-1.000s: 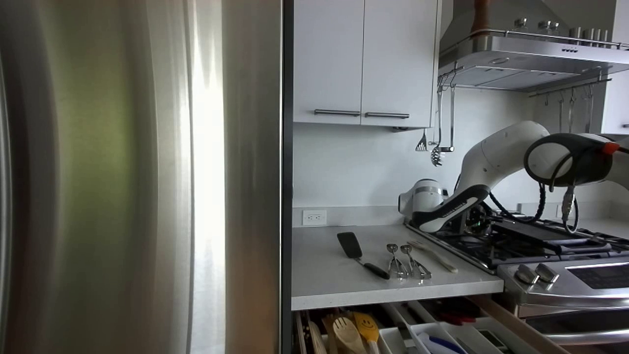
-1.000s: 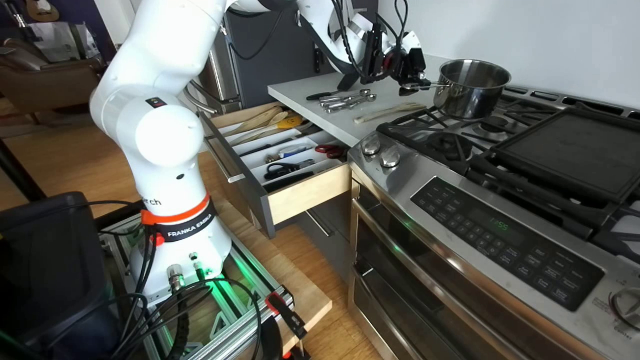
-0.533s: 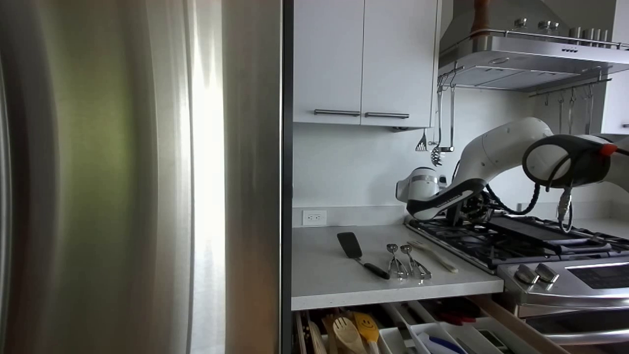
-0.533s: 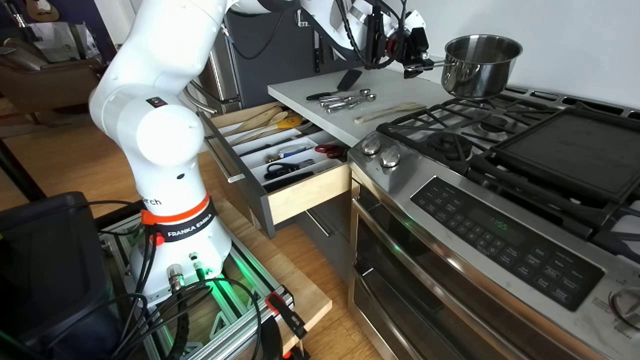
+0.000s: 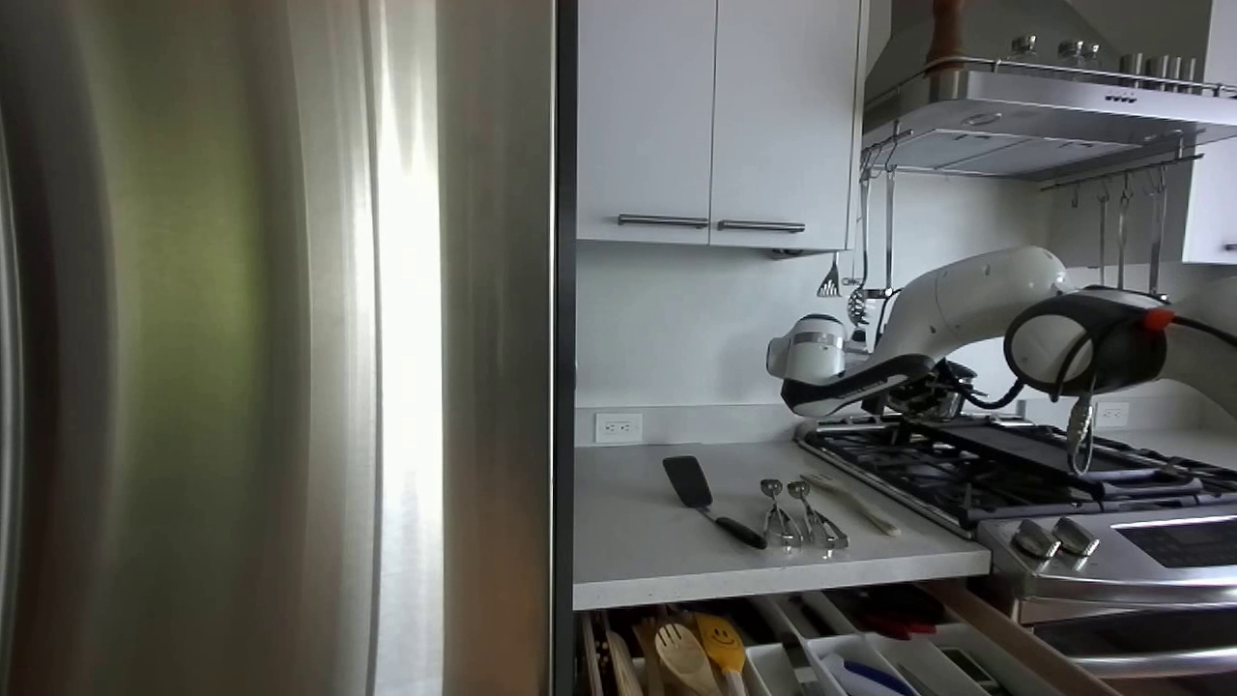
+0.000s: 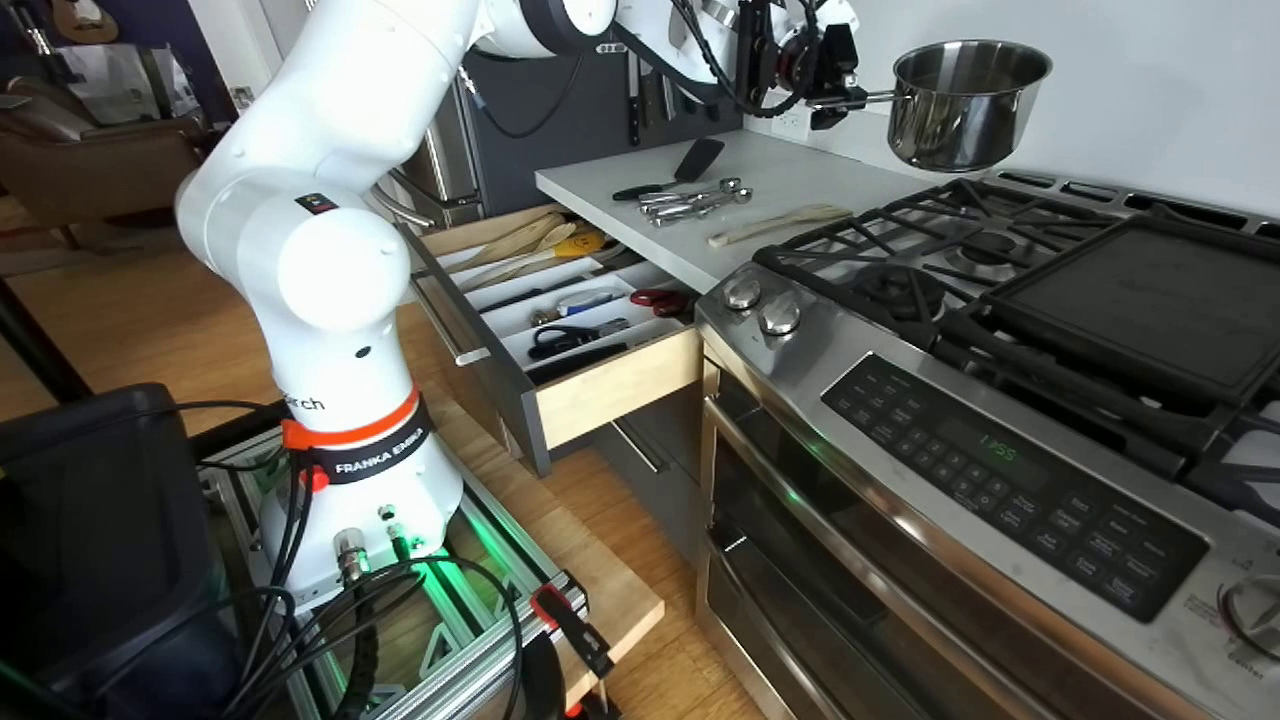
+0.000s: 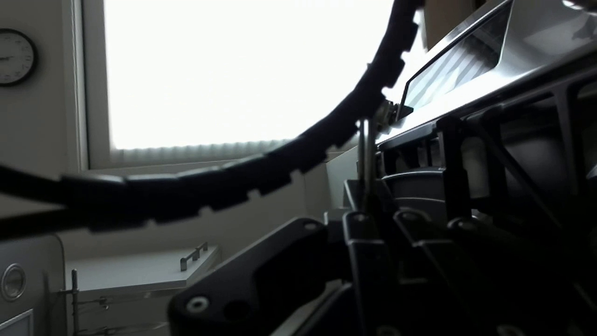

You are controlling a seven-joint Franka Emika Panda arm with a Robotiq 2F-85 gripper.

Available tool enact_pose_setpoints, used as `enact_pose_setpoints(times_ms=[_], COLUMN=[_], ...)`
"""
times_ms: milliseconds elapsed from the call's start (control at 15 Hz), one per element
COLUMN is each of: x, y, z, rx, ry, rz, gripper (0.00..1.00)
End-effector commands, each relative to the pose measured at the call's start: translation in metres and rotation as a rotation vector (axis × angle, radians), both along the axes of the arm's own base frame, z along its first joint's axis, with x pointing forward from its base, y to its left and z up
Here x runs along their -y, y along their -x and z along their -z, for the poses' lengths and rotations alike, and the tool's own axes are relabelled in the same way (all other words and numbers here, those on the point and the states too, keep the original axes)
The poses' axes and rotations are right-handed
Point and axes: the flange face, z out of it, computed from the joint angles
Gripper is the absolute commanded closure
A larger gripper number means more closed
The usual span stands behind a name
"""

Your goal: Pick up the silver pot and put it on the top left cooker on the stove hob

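Pot (image 6: pixel 962 110) held above stove (image 6: pixel 850 324) by handle (image 6: pixel 882 97), tool (image 6: pixel 845 104) clamped on it; pot roughly upright, likely so it can be set flat on rear burner (image 6: pixel 988 248).

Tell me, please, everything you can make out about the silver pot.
In an exterior view, the silver pot is short, round and shiny, apparently polished metal, with a plain rim and an uncovered top. Its inner floor is hidden. Its thin, metallic handle juts sideways from the upper wall into the pincer, which is closed on it; nothing else visibly touches the pot. It hangs roughly upright above the stove hob, not resting on it.
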Motion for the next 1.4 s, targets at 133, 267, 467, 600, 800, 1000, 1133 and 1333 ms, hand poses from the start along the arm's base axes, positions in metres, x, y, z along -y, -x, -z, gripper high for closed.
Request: enact_pose_setpoints(times_ms=[133, 267, 467, 600, 800, 1000, 1133, 1333], x=[0.000, 0.001, 0.010, 0.019, 0.029, 0.037, 0.042, 0.047], y=[-0.003, -0.005, -0.015, -0.021, -0.027, -0.034, -0.041, -0.045], z=[0.001, 0.004, 0.008, 0.004, 0.000, 0.004, 0.013, 0.031], rx=[0.000, -0.010, -0.025, -0.018, -0.051, -0.117, -0.154, -0.184], ry=[0.000, 0.008, 0.042, 0.059, 0.086, 0.105, 0.125, 0.119], rz=[0.006, 0.020, 0.055, 0.069, 0.089, 0.080, 0.053, 0.038], gripper=[0.94, 0.98, 0.98, 0.98, 0.98, 0.98, 0.98, 0.98])
